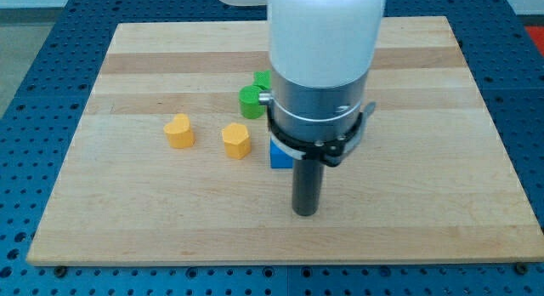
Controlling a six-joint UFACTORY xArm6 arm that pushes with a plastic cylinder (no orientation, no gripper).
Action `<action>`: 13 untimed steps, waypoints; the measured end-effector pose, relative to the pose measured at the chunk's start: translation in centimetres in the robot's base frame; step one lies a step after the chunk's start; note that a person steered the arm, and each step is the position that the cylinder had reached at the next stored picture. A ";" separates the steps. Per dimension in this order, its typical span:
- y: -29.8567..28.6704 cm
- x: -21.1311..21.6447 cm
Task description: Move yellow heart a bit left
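At board centre-left: yellow heart (179,131), notch uppermost, well clear of every edge. At its 3 o'clock, near: yellow block (236,140), a hexagon. At 1 o'clock of that: green block (252,100), with a further green piece (262,77) touching behind it. Next: blue block (280,153), half hidden by the arm. My tip (305,213) stood at the heart's 4 o'clock, well apart, touching nothing; no pincer was fitted, so nothing was held.

Step judged: approach, push not begun. Next move called for entering the gap at the heart's 3 o'clock, then sweeping toward 9 o'clock. Open board (110,177) lay leftward, with ample room.
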State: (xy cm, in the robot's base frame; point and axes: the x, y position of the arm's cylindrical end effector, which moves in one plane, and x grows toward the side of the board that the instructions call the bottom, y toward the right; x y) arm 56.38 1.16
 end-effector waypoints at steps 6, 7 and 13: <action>-12.7 -16.8; -10.3 -16.2; -9.1 -15.9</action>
